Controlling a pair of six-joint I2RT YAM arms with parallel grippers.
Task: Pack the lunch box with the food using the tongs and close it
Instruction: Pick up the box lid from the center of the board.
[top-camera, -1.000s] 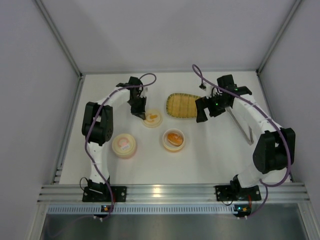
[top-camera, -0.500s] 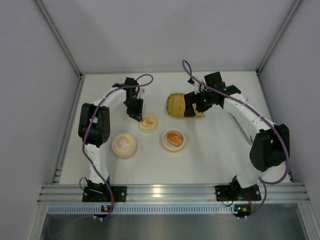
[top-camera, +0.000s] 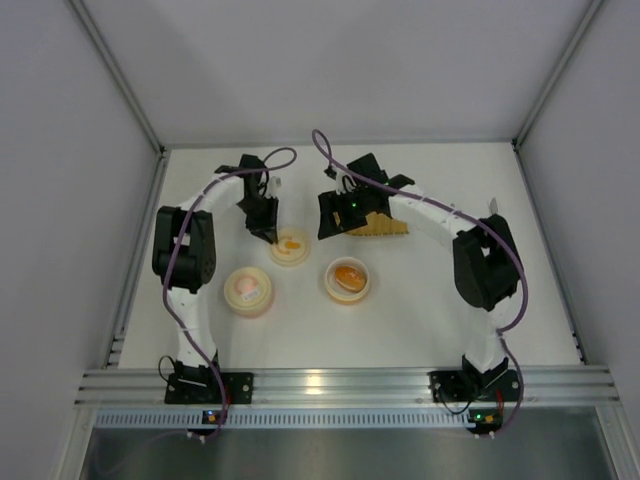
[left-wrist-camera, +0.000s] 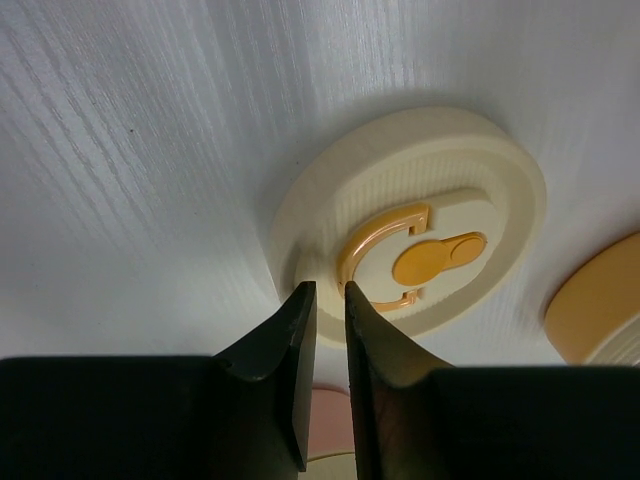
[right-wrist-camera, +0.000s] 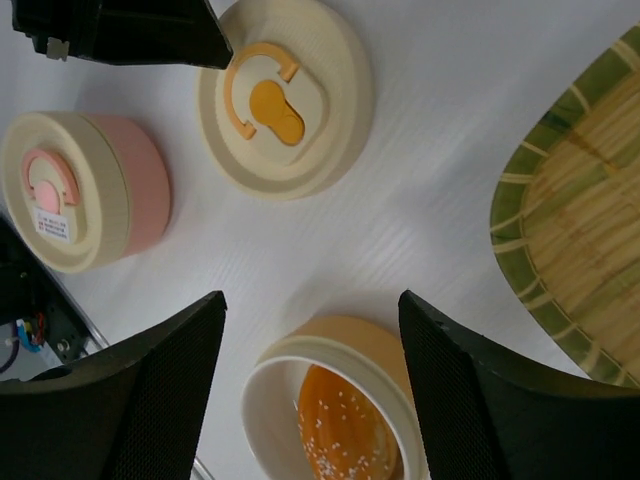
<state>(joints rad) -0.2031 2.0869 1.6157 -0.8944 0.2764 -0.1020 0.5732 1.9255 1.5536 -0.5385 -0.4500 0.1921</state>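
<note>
The lunch box (top-camera: 332, 288) is a round orange tub, open, with an orange, seed-speckled piece of food (top-camera: 349, 275) inside. In the right wrist view the tub (right-wrist-camera: 275, 385) and the food (right-wrist-camera: 345, 430) lie close to my right gripper (right-wrist-camera: 310, 295), which is open and empty. From above, that gripper (top-camera: 332, 220) hovers between the tub and the tray. The cream lid (top-camera: 290, 245) with an orange clasp lies flat on the table. My left gripper (left-wrist-camera: 325, 288) stands at the lid's (left-wrist-camera: 480, 160) near rim, its jaws a narrow slit apart with nothing between them. The tongs are mostly hidden under the right arm.
A closed pink container (top-camera: 247, 290) with a cream lid sits near the left arm, also in the right wrist view (right-wrist-camera: 90, 190). A yellow ribbed tray (right-wrist-camera: 580, 220) with a green rim lies behind the tub, partly covered by the right arm (top-camera: 420, 210).
My right arm has swung left from the table's right side, across the tray, to behind the tub, jaws narrowing. The left gripper and the lid shifted slightly left, and its jaws parted a little.
</note>
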